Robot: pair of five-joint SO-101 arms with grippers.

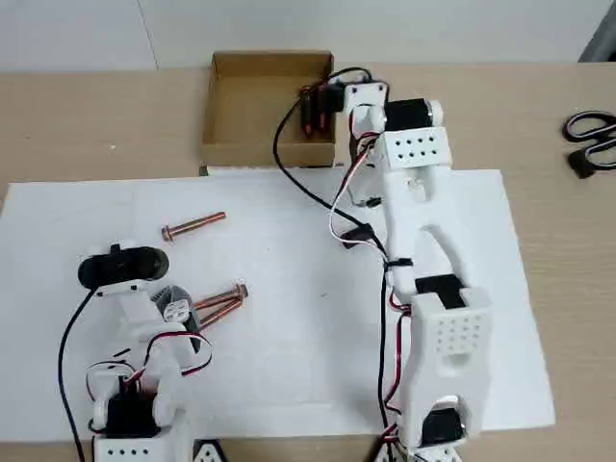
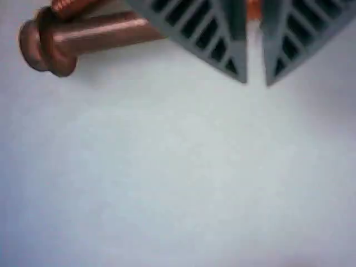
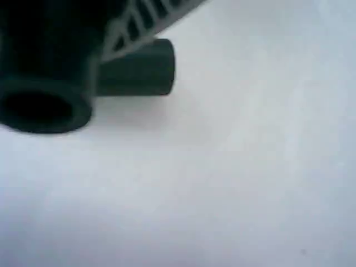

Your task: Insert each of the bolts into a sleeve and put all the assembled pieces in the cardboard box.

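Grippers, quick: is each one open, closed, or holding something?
Left gripper: nearly closed at the bolts, not clearly holding one.
Right gripper: holding a sleeve.

The bolts [image 1: 193, 225] are copper-toned metal, smooth and glossy. The sleeves [image 3: 136, 67] look like dark matt plastic. The box [image 1: 252, 101] is plain matt cardboard. A matt white paper sheet [image 1: 289, 366] covers the smooth wood-look desk [image 1: 96, 115]. The left hand [image 2: 256, 82] is grey ribbed plastic, and the arms [image 1: 416, 207] are white plastic.
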